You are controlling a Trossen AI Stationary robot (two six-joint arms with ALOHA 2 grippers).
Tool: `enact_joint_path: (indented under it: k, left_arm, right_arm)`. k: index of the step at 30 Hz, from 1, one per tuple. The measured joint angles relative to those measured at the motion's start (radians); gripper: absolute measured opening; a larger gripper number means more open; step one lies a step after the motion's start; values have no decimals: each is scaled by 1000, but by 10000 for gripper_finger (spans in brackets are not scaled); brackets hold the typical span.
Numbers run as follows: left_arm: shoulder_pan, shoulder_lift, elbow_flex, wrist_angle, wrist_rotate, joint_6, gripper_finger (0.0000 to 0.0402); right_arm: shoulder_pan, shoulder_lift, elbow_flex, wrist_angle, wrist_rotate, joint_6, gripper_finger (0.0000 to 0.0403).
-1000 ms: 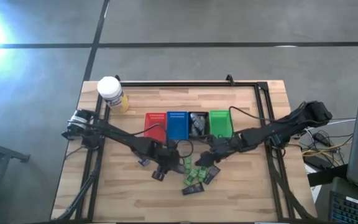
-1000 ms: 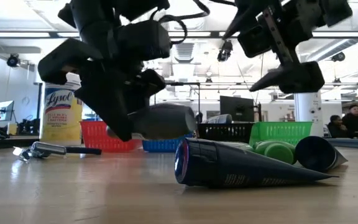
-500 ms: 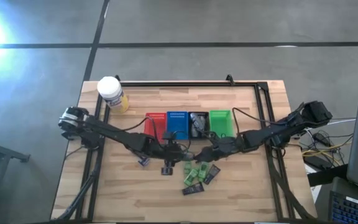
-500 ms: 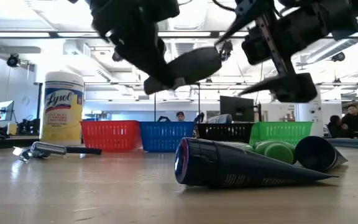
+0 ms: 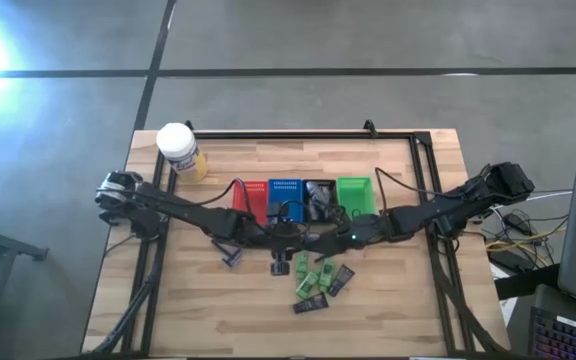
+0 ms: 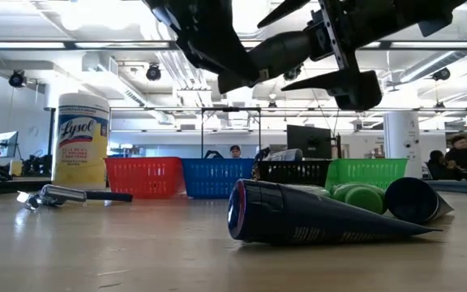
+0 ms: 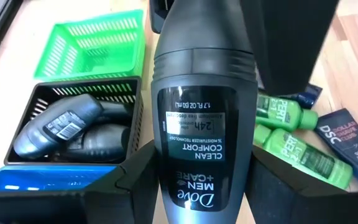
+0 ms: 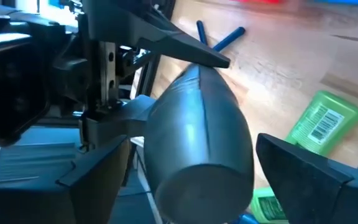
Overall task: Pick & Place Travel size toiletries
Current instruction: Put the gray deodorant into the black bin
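High view: the two arms are seen meeting above mid-table, the left gripper [image 5: 290, 237] at nine o'clock of the right gripper [image 5: 320, 238]. A grey deodorant stick [image 7: 204, 118] is clamped between the left gripper's fingers [image 7: 132, 186], held in the air. The right gripper's fingers [image 8: 303, 168] are spread wide to either side of its free end. Green tubes [image 5: 313, 278] are left lying at six o'clock; more grey sticks [image 7: 73, 127] are seen inside the black basket [image 5: 317, 198].
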Motion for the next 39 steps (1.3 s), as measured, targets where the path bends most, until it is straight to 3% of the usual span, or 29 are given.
enact_joint_path:
  k: [21,26,32,35,39]
  left_arm:
    - [1,0,-3,-9,-3,12,195]
    - [-10,0,-3,-31,2,-33,269]
    - [-46,-30,8,-255,9,-221,351]
    - [-85,-69,5,-317,-32,-297,364]
    - [-132,-117,-8,-410,-107,-393,362]
  right_arm:
    - [-5,0,0,25,-1,23,185]
    - [-5,0,0,-11,34,3,185]
    - [-7,-29,0,-126,167,-31,183]
    - [-6,-79,0,-222,273,-72,174]
    - [-6,-153,52,-524,430,-84,162]
